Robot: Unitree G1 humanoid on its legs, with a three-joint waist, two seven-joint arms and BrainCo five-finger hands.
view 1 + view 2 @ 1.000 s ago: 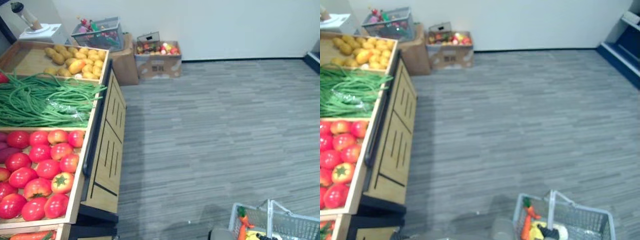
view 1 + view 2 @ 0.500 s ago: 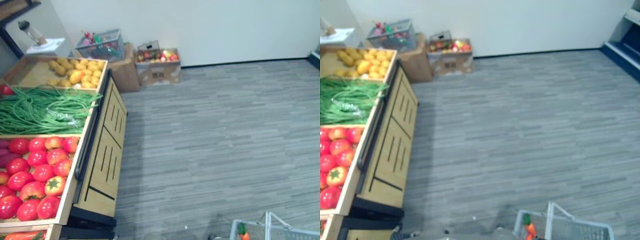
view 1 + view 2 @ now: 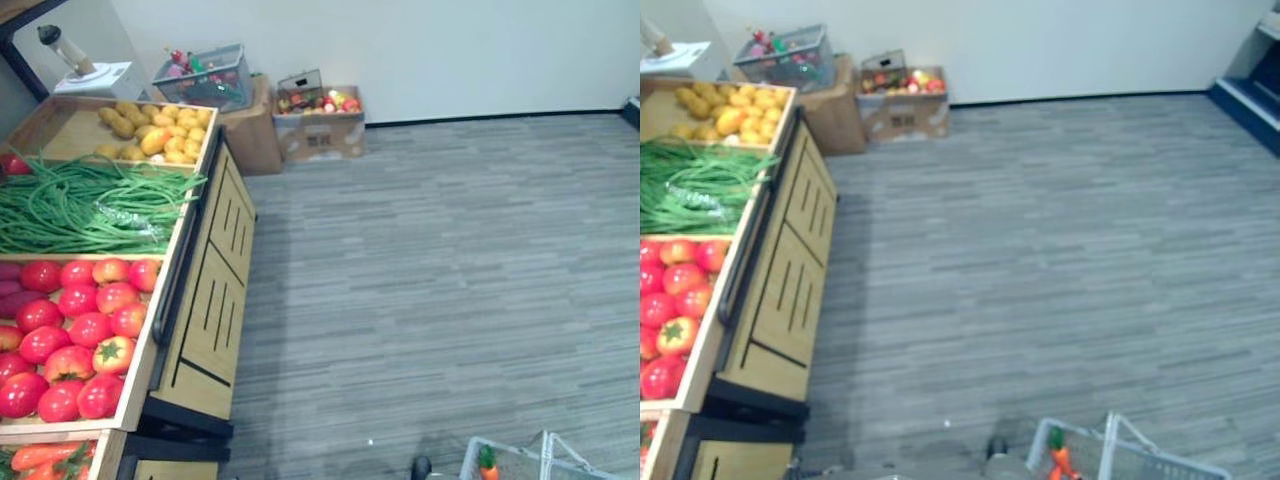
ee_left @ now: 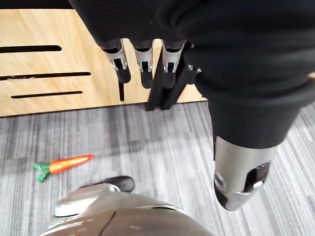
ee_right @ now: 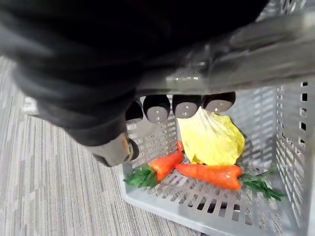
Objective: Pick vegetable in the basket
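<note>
The grey basket (image 5: 162, 204) is being gripped at its handle (image 5: 256, 46) by the right hand (image 5: 184, 105), with the fingers curled round the bar. Two carrots (image 5: 209, 174) and a yellow leaf (image 5: 211, 137) are being carried inside it. The left hand (image 4: 142, 59) is being held with fingers straight and apart, grasping nothing, before the wooden stand (image 3: 215, 310). One carrot (image 4: 64, 163) is lying on the floor beneath it. Tomatoes (image 3: 80, 320), green beans (image 3: 80, 200) and potatoes (image 3: 150, 125) are being displayed on the stand.

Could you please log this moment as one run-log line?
right hand: shut on grey plastic basket handle | left hand: open, empty | orange carrot: on floor
</note>
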